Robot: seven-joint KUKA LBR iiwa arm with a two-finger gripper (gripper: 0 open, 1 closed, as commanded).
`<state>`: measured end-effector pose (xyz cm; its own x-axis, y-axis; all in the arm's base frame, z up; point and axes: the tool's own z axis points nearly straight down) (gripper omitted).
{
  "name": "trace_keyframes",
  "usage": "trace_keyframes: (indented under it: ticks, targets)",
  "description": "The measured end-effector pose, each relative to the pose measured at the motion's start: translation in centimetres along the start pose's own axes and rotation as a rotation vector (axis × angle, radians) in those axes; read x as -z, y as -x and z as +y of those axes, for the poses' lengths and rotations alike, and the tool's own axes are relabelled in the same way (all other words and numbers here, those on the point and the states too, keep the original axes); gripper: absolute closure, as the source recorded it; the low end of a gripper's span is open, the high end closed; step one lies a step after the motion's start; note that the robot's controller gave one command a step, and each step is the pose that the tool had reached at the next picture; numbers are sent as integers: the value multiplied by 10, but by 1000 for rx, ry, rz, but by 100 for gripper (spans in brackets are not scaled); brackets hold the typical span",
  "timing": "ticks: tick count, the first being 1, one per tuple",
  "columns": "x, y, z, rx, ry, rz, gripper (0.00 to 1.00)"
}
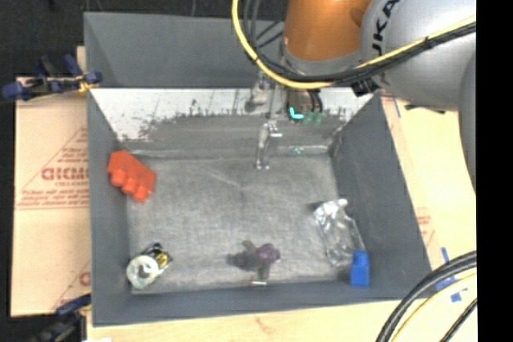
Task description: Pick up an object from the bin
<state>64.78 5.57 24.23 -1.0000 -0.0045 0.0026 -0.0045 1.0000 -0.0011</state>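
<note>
Over the far side of the grey bin [104,172], close to its back wall and about midway along it, my jaws hang pointing straight down from the wrist. My arm [425,36] comes in from the right of the camera view. Its silver link lies across the bin's far right corner, then bends down at the wrist under the orange cover [333,4], which bulges above the back rim. A yellow cable [244,28] loops out to the left of that cover, and dark ones run with it back along the arm.

From this angle the jaws show as a thin metal piece against the scuffed back wall, and I cannot tell whether they are open or closed. Beneath them is bare bin floor, just in front of the foot of that wall.

The things I could pick all lie well apart from the jaws, spread round the other sides of the bin. An orange knobbly block [131,175] sits by the left wall. A small round white and yellow piece [144,268] lies in the near left corner. A dark purple lump [255,256] rests near the middle of the near wall. A crumpled clear plastic bag [337,230] lies along the right wall, and a small blue block [359,269] stands just beside its near end, in the near right corner.
</note>
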Motion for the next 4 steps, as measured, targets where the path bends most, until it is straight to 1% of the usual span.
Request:
trace_keyframes:
  ticks: [1, 2, 3, 4]
  targets:
    - [-163, -34, 21, -85, 4, 1, 0]
    - [-104, -119, 57, 365, 1, -6, 0]
    - [-99, -166, 10, 286, 0, -1, 0]
    - [-162, -156, -11, 533, -2, -6, 0]
